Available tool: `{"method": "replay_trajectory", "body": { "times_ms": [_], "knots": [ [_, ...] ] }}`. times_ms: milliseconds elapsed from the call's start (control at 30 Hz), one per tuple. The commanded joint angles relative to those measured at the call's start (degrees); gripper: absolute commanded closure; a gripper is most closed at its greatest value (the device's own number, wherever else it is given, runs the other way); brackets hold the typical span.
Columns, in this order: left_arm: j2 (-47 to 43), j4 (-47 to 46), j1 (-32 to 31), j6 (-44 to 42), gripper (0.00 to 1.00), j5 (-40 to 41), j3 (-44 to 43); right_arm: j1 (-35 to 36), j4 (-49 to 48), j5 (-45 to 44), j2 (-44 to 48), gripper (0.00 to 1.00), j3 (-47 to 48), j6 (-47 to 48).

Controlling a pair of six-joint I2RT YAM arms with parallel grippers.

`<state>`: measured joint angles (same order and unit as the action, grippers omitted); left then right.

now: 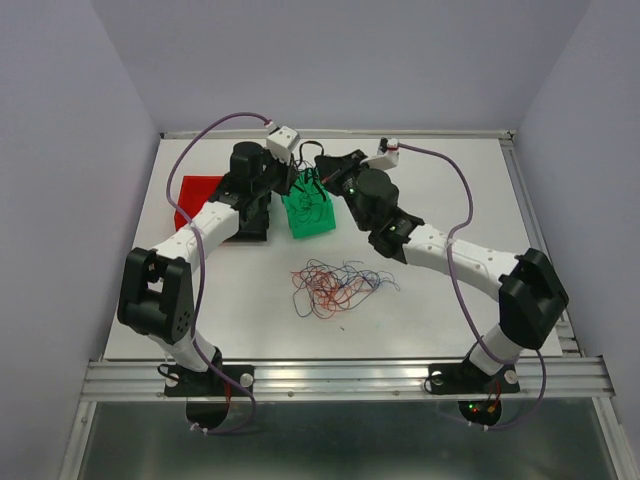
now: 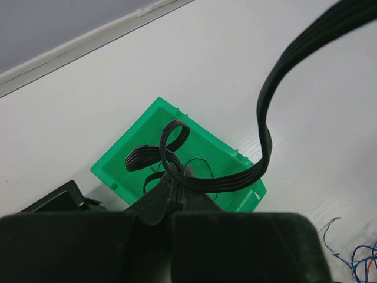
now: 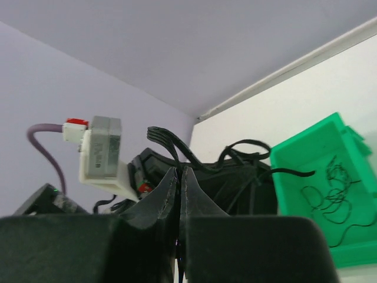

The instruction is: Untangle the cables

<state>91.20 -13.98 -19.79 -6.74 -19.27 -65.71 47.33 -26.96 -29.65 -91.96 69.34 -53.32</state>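
The step in hand looks like laying the black ribbon cable (image 2: pixel 277 65) into the green bin (image 2: pixel 121 162), which sits at the upper centre of the overhead view; the left gripper (image 2: pixel 175 180) is clamped tight on the ribbon just above the bin, where it curls into a small loop; the right gripper (image 3: pixel 179 174) is likewise closed, apparently pinching the same ribbon at its tips (the contact itself is hard to make out). To do it well, I would feed the slack down so the long run arching to the upper right of the left wrist view follows into the bin, and release only once the loop rests inside; a stiff band may spring back over the rim. A few thin black wires (image 3: pixel 330 188) lie in the bin; the tangle of cables (image 1: pixel 340 283), red and blue, sits mid-counter (image 1: pixel 430 300), well apart from both grippers; a red bin (image 1: pixel 197 192) and a black bin (image 2: pixel 56 199) crowd the green one's left side, leaving the wrists little room.
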Motion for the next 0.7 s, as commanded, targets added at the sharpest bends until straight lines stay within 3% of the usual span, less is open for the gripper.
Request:
{"method": "replay_trajectory", "body": {
  "times_ms": [0,300,667],
  "knots": [
    [-3.0,-2.9,0.3,1.6,1.00,-1.2,-0.5,-1.4,2.7,5.7,1.0,0.99,1.9,10.8],
    [-0.8,3.2,0.5,4.2,1.00,-0.4,-2.4,-2.2,2.9,7.4,-3.7,0.99,1.0,21.0],
    [8.9,8.5,0.6,6.5,1.00,-0.3,-7.6,-2.6,-0.7,6.4,-15.9,0.99,4.4,22.4]
  ]
}}
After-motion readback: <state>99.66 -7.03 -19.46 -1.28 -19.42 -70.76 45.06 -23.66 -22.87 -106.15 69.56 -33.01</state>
